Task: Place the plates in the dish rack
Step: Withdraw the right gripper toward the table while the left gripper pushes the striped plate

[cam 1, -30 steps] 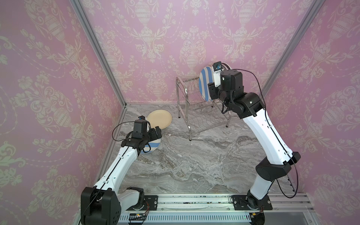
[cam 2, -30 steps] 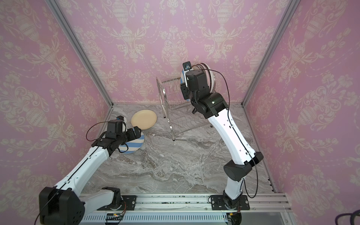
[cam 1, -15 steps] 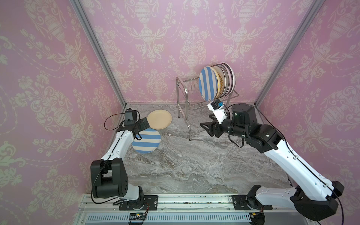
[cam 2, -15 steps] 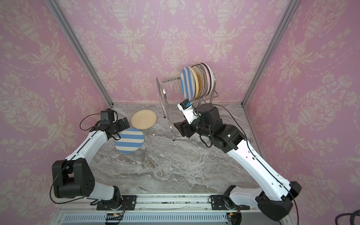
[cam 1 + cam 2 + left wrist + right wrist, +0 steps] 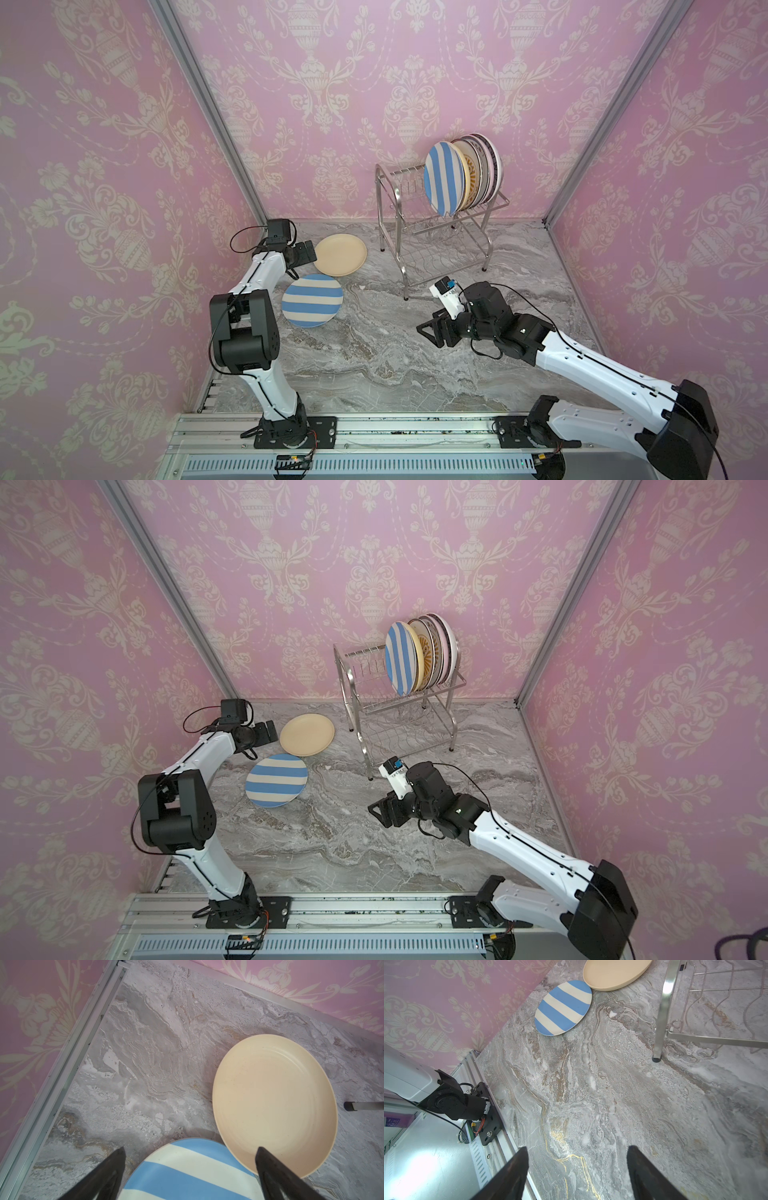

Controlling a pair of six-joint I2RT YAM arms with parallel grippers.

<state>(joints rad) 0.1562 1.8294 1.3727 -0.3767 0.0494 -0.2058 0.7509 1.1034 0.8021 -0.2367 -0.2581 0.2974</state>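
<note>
pink damask wallpaper [image 5: 104,166] on three sides, grey marbled tabletop [image 5: 374,374] below. at the back, the dish rack [image 5: 390,199], upper tier carrying a row of plates on edge, a blue-and-white striped plate [image 5: 444,178] foremost; lower tier bare. two plates left to load, both lying flat on the tabletop off the rack's left-arm side: a cream plate [image 5: 340,254] near the rack, a second striped plate [image 5: 312,301] just beyond it, farther from the rack, rims touching or barely lapping, hard to tell which. probably stiff, glazed, slick and easily chipped, with some weight; flat on the marble, so no purchase except at the rim, best pinched at a free edge away from the neighbour and tipped up. left gripper [image 5: 190,1151] hovering over the pair on the side away from the rack, jaws spread wide, nothing between them. right gripper [image 5: 432,332] out in front of the rack, over bare marble, jaws likewise parted and empty. in the way: the rack's front leg [image 5: 662,1012] and curved end frame between the flat plates and the free slots, plus the standing row, easily knocked
</note>
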